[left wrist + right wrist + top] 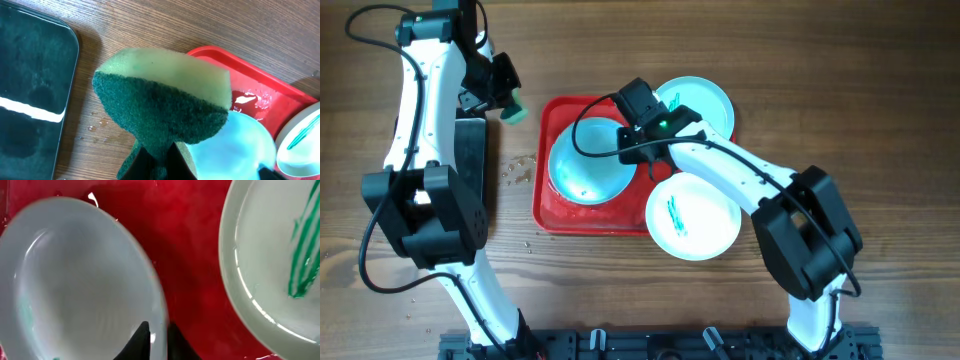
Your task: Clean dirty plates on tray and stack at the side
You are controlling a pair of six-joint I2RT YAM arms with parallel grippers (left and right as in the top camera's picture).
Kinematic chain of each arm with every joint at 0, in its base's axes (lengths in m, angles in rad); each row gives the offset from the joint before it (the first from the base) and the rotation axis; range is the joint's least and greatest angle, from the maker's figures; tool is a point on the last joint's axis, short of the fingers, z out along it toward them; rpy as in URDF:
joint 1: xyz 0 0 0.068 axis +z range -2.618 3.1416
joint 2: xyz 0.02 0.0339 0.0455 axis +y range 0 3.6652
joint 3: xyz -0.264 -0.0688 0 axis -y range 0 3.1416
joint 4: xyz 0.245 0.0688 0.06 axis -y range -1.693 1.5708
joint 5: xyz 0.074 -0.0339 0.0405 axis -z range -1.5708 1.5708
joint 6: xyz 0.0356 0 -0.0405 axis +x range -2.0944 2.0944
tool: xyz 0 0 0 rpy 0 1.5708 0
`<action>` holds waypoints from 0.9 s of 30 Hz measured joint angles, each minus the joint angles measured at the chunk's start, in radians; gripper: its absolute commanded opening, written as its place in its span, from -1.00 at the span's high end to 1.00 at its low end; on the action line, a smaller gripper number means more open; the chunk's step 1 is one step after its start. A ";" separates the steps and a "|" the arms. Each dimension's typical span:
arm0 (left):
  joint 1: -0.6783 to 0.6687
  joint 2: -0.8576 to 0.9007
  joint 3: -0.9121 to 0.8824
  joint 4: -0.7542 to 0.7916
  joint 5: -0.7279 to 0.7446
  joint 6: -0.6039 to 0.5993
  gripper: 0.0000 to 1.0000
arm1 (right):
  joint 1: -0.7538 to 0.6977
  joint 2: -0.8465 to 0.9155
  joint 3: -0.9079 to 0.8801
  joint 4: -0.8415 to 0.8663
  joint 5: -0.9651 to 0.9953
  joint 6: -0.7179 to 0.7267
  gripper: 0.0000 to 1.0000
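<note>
The red tray (552, 205) lies mid-table. One pale aqua plate (586, 165) sits tilted on its left half; my right gripper (638, 140) is slightly open around this plate's right rim (161, 300), one finger inside and one outside. A plate with teal-green smears (692, 215) overhangs the tray's front right. Another smeared plate (705, 100) lies at the back right. My left gripper (505, 100) is shut on a green-and-yellow sponge (165, 100) above the table, left of the tray (260, 82).
A black rectangular tray (470, 175) lies under the left arm, left of the red tray; it also shows in the left wrist view (30, 90). Small water drops and crumbs dot the wood (520, 170) between the two trays.
</note>
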 measured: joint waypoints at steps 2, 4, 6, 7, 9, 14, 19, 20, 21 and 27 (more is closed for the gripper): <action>0.000 0.000 0.000 0.000 0.000 0.000 0.92 | -0.002 0.000 0.000 0.006 -0.053 -0.034 0.35; 0.000 0.000 0.000 0.000 0.000 0.000 0.92 | -0.012 0.000 0.000 0.006 -0.117 -0.075 0.35; 0.000 0.000 0.000 0.000 0.000 0.000 0.92 | -0.030 0.000 0.000 0.009 -0.147 -0.121 0.34; 0.000 0.000 0.000 0.000 0.000 0.000 0.92 | -0.035 0.000 0.000 0.016 -0.154 -0.138 0.34; 0.000 0.000 0.000 -0.001 0.000 0.000 0.92 | -0.039 0.000 0.000 0.049 -0.160 -0.171 0.34; 0.000 0.000 0.000 -0.023 0.000 0.000 0.92 | -0.039 0.027 -0.001 0.141 -0.151 -0.249 0.16; 0.000 0.000 0.000 -0.026 0.000 0.000 0.92 | -0.039 0.060 0.008 0.214 -0.109 -0.332 0.17; 0.000 0.000 0.000 -0.026 0.000 0.000 0.92 | -0.039 0.090 0.024 0.206 -0.106 -0.343 0.17; 0.000 0.000 0.000 -0.026 0.000 0.000 0.92 | -0.039 0.117 0.039 0.203 -0.101 -0.351 0.17; 0.000 0.000 0.000 -0.026 0.000 0.000 0.92 | -0.040 0.195 0.124 0.135 -0.083 -0.351 0.91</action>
